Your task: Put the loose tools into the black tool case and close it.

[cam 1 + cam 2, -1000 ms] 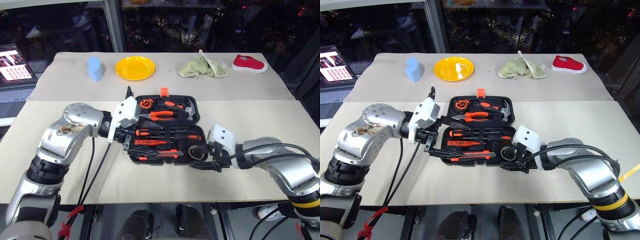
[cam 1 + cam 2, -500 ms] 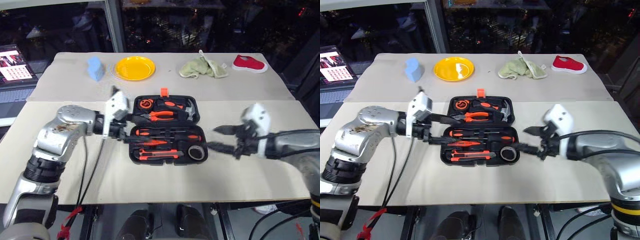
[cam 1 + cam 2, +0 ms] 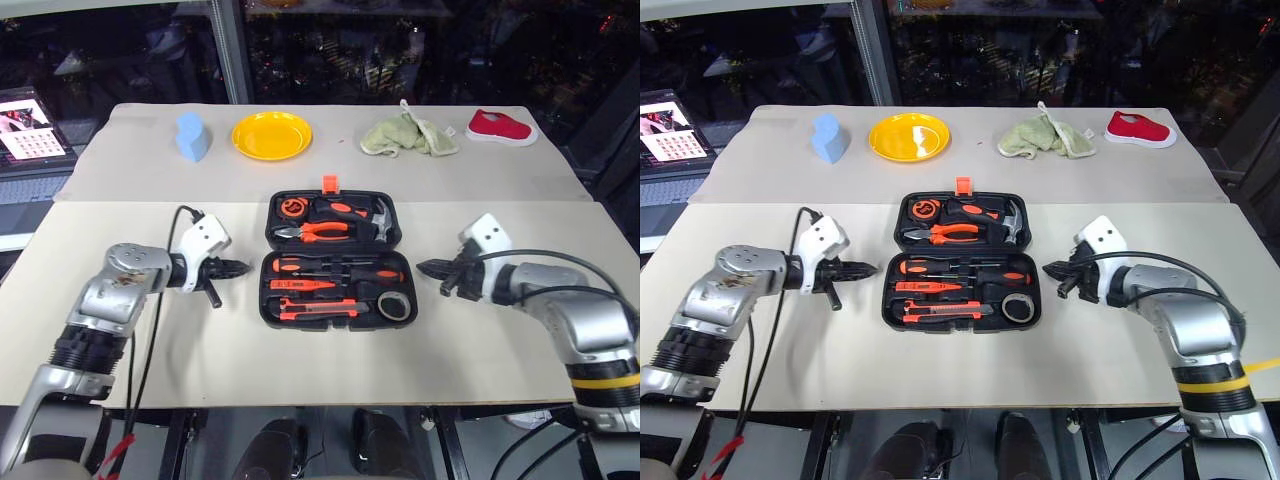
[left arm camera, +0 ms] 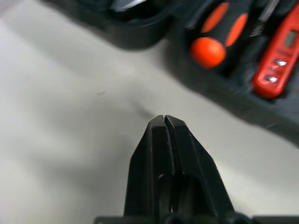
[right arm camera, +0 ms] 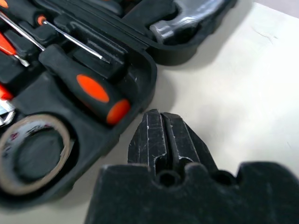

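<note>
The black tool case (image 3: pixel 337 323) lies open in the middle of the table, its orange latch (image 3: pixel 328 184) at the far edge. Its near half holds two screwdrivers (image 3: pixel 300 267), a slim orange tester screwdriver (image 3: pixel 300 285), the utility knife (image 3: pixel 315 311) and the grey tape roll (image 3: pixel 394 306). My left gripper (image 3: pixel 243 267) is shut and empty, just left of the case, pointing at it. On the case's right side my right gripper (image 3: pixel 420 267) is also shut and empty, a short gap from the rim. The right wrist view shows the tape roll (image 5: pixel 32 154) seated in its recess.
The case's far half holds pliers (image 3: pixel 320 230), a hammer (image 3: pixel 378 215) and a tape measure (image 3: pixel 290 207). Along the table's far edge lie a blue block (image 3: pixel 190 135), a yellow plate (image 3: pixel 271 135), a green cloth (image 3: pixel 408 135) and a red shoe (image 3: pixel 502 127). A laptop (image 3: pixel 30 125) stands at the far left.
Both grippers have drawn back sideways from the case's near half, the left one also sinking, and both have closed from open to shut. The case and tools stayed put.
</note>
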You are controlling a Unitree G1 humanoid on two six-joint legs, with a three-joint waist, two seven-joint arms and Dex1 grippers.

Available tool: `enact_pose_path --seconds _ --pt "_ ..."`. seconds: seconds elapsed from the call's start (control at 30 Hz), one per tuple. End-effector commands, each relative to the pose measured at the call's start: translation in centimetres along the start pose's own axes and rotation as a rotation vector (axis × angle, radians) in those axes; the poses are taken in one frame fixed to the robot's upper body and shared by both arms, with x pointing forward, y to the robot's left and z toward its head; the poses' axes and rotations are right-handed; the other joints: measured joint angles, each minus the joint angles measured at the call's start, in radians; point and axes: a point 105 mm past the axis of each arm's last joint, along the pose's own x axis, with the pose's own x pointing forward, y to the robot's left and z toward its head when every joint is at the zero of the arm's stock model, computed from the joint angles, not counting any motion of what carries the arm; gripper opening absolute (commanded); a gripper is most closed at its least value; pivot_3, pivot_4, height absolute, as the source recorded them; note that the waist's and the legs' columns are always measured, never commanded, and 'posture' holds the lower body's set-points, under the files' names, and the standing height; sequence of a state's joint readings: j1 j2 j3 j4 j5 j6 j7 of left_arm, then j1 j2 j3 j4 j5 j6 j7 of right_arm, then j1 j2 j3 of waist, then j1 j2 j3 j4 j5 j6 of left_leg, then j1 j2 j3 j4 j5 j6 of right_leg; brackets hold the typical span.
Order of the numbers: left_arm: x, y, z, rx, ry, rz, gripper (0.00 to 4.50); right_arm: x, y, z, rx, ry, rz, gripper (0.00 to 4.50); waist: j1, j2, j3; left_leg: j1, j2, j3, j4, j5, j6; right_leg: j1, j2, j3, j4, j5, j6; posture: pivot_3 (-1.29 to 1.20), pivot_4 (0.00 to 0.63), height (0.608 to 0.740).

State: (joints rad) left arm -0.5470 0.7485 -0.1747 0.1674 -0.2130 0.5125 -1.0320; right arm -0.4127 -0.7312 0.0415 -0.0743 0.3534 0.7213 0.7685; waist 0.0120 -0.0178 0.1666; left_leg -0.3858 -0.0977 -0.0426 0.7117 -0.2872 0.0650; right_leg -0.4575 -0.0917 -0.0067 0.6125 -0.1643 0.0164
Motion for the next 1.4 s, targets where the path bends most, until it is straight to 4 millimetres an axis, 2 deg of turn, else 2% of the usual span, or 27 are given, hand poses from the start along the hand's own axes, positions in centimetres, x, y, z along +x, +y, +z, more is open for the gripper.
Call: enact_pose_path --seconds 0.03,0.3,0.43,0.57,0.7,0.9,1.0,1.1,1.17,1.2,1.27,1.33,1.4 --pt "0.3 -0.5 2.0 0.058 -0.037 -0.019 0.00 0.5 0.4 0.7 -0.061 -0.013 0.034 0.04 -0.001 0.000 0.000 0.000 0.000 0.000 0.000 0.000 0.000 -0.001 0.000 0.000 0.000 0.000 0.000 0.00 0.150 0.740" --pt "0.9 -3.6 2.7 0.048 -0.089 -0.160 0.00 -0.1 2.7 1.7 -0.089 -0.056 0.134 0.04 -0.002 0.000 0.000 -0.001 0.000 0.000 0.000 0.000 0.000 -0.001 0.000 0.000 0.000 0.000 0.000 0.00 0.150 0.740" --pt "0.4 -5.3 1.9 0.055 -0.072 -0.245 0.00 -1.0 4.4 1.4 -0.120 -0.062 0.190 0.04 -0.001 0.000 0.000 -0.001 0.000 -0.001 0.000 0.000 0.000 -0.002 0.000 0.000 0.000 0.000 0.000 0.00 0.150 0.740" --pt "-0.5 -7.4 0.9 0.058 -0.037 -0.353 0.00 -2.4 7.2 0.7 -0.142 -0.060 0.285 0.04 -0.001 0.000 0.000 -0.003 0.000 -0.002 -0.001 -0.001 0.001 -0.003 0.000 -0.001 0.000 0.000 0.000 0.00 0.150 0.740" --pt "-0.9 -8.3 -0.1 0.075 0.007 -0.394 0.00 -3.4 8.4 -0.1 -0.142 -0.035 0.298 0.04 -0.001 0.000 0.000 -0.002 0.000 -0.001 -0.001 -0.001 0.002 -0.002 0.000 -0.001 -0.002 0.000 0.000 0.00 0.150 0.740" --pt "-1.8 -9.1 -1.7 0.065 0.064 -0.414 0.00 -4.9 8.6 -1.4 -0.117 0.003 0.248 0.04 0.000 0.001 0.000 0.002 0.001 -0.001 0.000 -0.002 0.003 0.002 0.000 -0.001 -0.001 0.000 0.000 0.00 0.150 0.740" --pt "-2.6 -9.1 -2.7 0.051 0.096 -0.412 0.00 -5.5 7.9 -1.7 -0.108 0.013 0.199 0.04 -0.002 0.001 0.000 0.003 0.001 0.000 0.000 -0.002 0.004 0.002 0.000 0.000 -0.001 0.000 0.000 0.00 0.150 0.740" --pt "-3.7 -8.2 -3.7 -0.012 0.130 -0.370 0.00 -6.3 7.0 -2.1 -0.100 0.039 0.154 0.04 -0.003 0.001 0.000 0.003 0.001 0.000 -0.001 -0.002 0.003 0.002 0.000 0.000 -0.001 0.000 0.000 0.00 0.150 0.740" --pt "-4.7 -7.3 -4.2 -0.073 0.152 -0.341 0.52 -6.8 6.3 -2.4 -0.084 0.057 0.131 0.00 -0.004 0.001 0.000 0.003 0.001 0.000 -0.001 -0.002 0.003 0.002 0.000 0.000 -0.001 0.000 0.000 0.00 0.150 0.740" --pt "-5.3 -6.5 -4.5 -0.102 0.162 -0.313 0.78 -7.0 5.9 -2.4 -0.070 0.060 0.118 0.60 -0.004 0.001 0.000 0.004 0.001 0.000 -0.001 -0.002 0.003 0.002 0.001 0.000 -0.001 0.000 0.000 0.00 0.150 0.740" --pt "-5.9 -5.1 -4.7 -0.143 0.168 -0.257 1.46 -7.3 5.3 -2.3 -0.050 0.061 0.100 1.12 -0.003 0.001 0.000 0.005 0.001 0.001 -0.001 -0.003 0.004 0.003 0.001 0.000 -0.001 0.000 0.000 0.00 0.150 0.740" --pt "-6.2 -3.6 -4.4 -0.208 0.156 -0.202 2.19 -7.5 4.7 -1.9 -0.034 0.054 0.083 1.82 -0.001 0.001 0.000 0.008 0.002 0.000 -0.001 -0.004 0.007 0.006 0.001 -0.001 -0.001 0.000 0.000 0.00 0.150 0.740" --pt "-5.6 -0.5 -2.6 -0.402 0.086 -0.098 2.85 -7.2 2.7 -0.3 0.054 -0.009 0.021 2.43 0.000 0.001 0.001 0.012 0.003 0.000 -0.001 -0.005 0.007 0.011 0.002 -0.002 -0.001 -0.001 0.001 0.00 0.150 0.740"
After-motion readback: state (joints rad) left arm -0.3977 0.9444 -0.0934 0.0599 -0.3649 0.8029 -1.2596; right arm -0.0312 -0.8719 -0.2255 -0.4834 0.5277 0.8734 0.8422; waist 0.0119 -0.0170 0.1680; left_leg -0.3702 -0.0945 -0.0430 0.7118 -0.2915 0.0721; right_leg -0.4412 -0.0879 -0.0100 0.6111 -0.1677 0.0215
